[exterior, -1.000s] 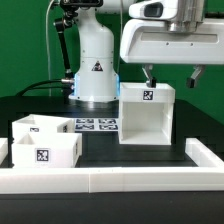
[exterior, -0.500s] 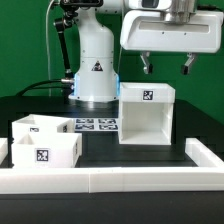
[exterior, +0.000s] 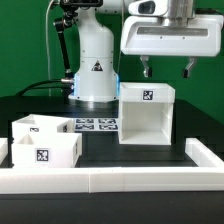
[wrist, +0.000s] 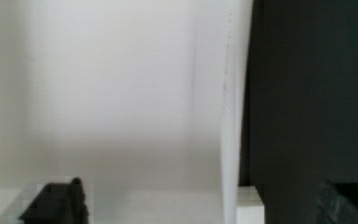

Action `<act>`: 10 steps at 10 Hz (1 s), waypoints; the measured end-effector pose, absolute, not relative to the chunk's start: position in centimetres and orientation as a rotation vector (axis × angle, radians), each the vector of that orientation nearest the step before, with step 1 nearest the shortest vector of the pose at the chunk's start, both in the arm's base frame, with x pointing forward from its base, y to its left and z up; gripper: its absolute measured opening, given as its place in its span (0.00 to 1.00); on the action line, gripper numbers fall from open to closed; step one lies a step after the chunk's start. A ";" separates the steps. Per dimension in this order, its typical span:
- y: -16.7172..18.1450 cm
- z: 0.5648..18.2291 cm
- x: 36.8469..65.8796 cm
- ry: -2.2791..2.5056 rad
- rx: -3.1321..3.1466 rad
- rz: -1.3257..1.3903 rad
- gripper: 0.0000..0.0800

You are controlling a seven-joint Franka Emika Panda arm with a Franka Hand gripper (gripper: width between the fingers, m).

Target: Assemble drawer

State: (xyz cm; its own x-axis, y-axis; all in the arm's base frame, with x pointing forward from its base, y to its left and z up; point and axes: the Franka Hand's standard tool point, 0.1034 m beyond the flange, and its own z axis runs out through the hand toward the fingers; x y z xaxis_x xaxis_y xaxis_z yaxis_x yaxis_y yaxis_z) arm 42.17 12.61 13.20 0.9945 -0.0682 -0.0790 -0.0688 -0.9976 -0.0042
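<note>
The drawer's large white cube-like housing (exterior: 147, 115) stands upright on the black table, a square tag on its upper front. Two small white box trays (exterior: 35, 128) (exterior: 45, 150) sit side by side at the exterior view's left, the nearer one showing a tag. My gripper (exterior: 167, 68) hangs open and empty a little above the housing's top, touching nothing. In the wrist view the housing's white surface (wrist: 105, 100) fills most of the picture, and my gripper (wrist: 202, 205) shows only two dark fingertips (wrist: 55, 203), set wide apart.
The marker board (exterior: 97, 125) lies flat on the table between the trays and the housing. A long low white rail (exterior: 110, 180) runs along the front edge, with a side rail running back from it at the exterior view's right. The arm's white base (exterior: 95, 70) stands behind.
My gripper has risen from close over the housing's top to a little higher above it, still open. The housing and trays have not moved.
</note>
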 end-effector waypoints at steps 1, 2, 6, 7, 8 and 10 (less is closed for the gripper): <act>13.0 12.6 41.4 0.111 -3.122 0.121 0.81; 13.2 12.1 41.1 0.110 -3.120 0.114 0.81; 14.4 10.1 40.0 0.112 -3.112 0.122 0.81; 14.4 10.0 40.0 0.111 -3.112 0.126 0.81; 14.3 9.9 39.9 0.104 -3.113 0.130 0.67; 14.1 9.7 39.6 0.102 -3.115 0.140 0.50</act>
